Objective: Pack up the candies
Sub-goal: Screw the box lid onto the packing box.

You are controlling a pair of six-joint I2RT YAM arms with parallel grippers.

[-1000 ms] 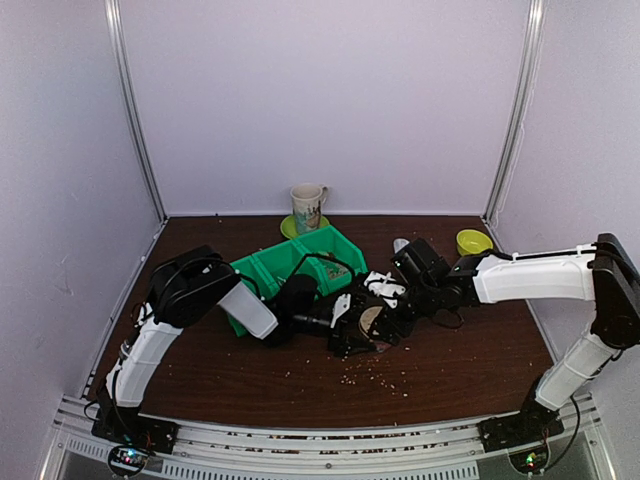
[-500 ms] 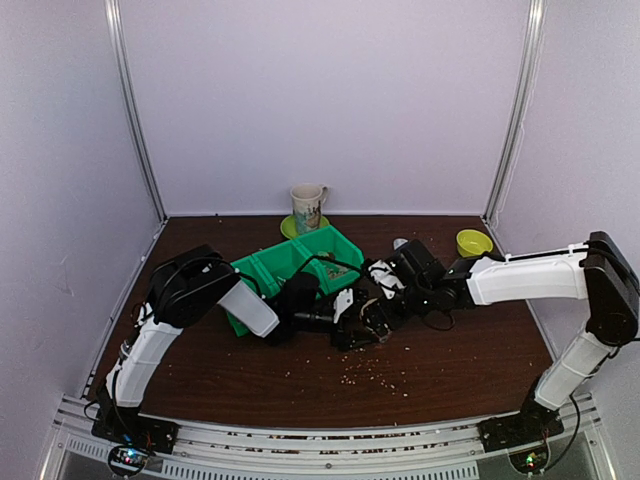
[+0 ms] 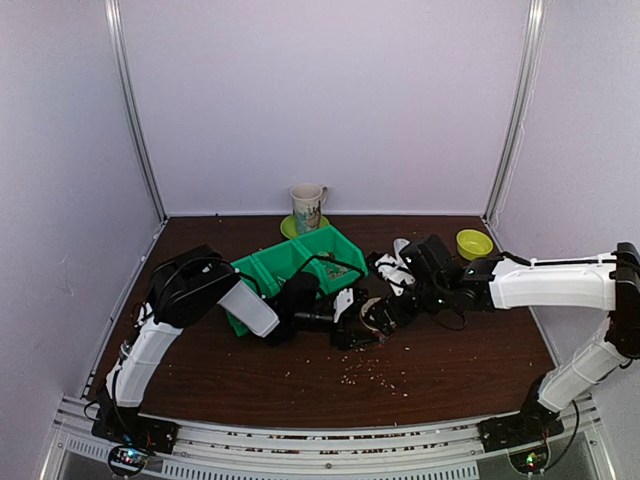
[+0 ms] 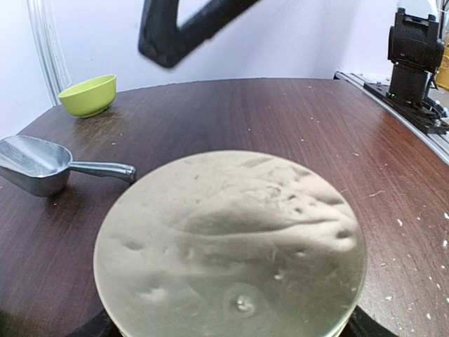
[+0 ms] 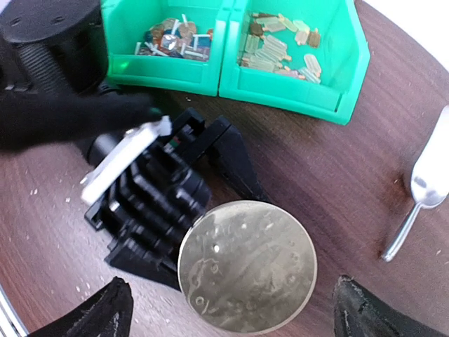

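My left gripper [image 3: 350, 322] is shut on a jar capped by a round tan lid [image 4: 231, 246], which fills the left wrist view; the jar body is hidden below it. In the right wrist view the lid [image 5: 247, 265] lies between my right gripper's [image 5: 238, 312] wide-apart fingertips [image 5: 116, 309], and neither touches it. That gripper [image 3: 388, 300] is open and hovers just right of the lid [image 3: 372, 318]. Small mixed-colour candies [image 5: 175, 35] lie in both compartments of the green bin [image 5: 231, 77]. Tiny pieces [image 3: 375, 372] are scattered on the table in front.
A metal scoop [image 4: 42, 165] [image 5: 424, 189] lies right of the bin [image 3: 300, 262]. A yellow-green bowl [image 3: 473, 241] [image 4: 88, 95] sits at the back right. A mug [image 3: 308, 206] stands on a green saucer by the back wall.
My right gripper has opened wider and lifted off the lid. The left gripper and jar have not moved.
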